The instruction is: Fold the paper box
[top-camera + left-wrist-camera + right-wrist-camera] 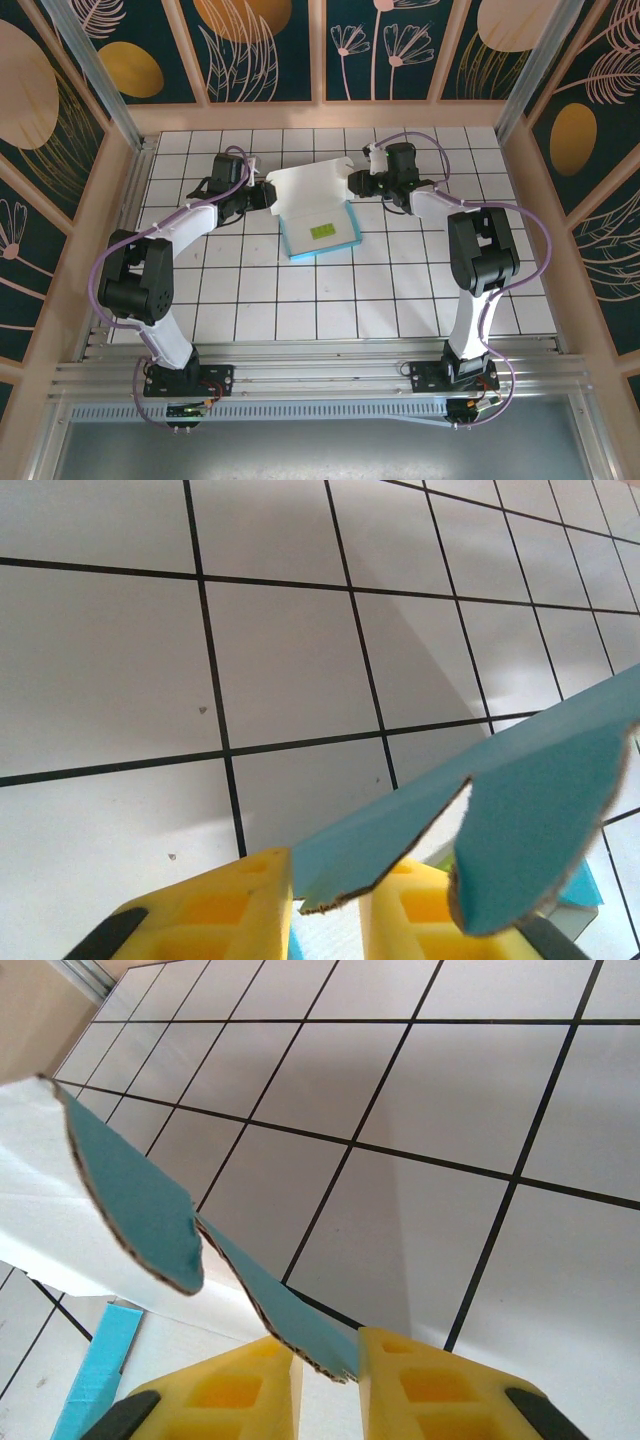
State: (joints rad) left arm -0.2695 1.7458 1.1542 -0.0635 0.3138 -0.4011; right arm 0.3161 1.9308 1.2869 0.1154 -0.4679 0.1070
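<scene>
**A:** From the top camera, the paper box (305, 186) sits mid-table (420, 290), blue tray down. Its white lid is raised between the left gripper (264, 193) and the right gripper (352, 184), with a yellow-green piece (322, 231) inside.

**B:** Left wrist?

**A:** My yellow pads (230, 905) are closing on a blue end flap.

**B:** Right wrist?

**A:** Same, closing on the opposite flap. I judge it light, thin card that creases easily, so I'd grip close to the fold lines.

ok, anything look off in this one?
Nothing broken. The paper box sits slightly skewed to the tile grid, with a yellow-green piece lying inside it. The flap edge looks rough and brownish at the left gripper and right gripper.
</scene>
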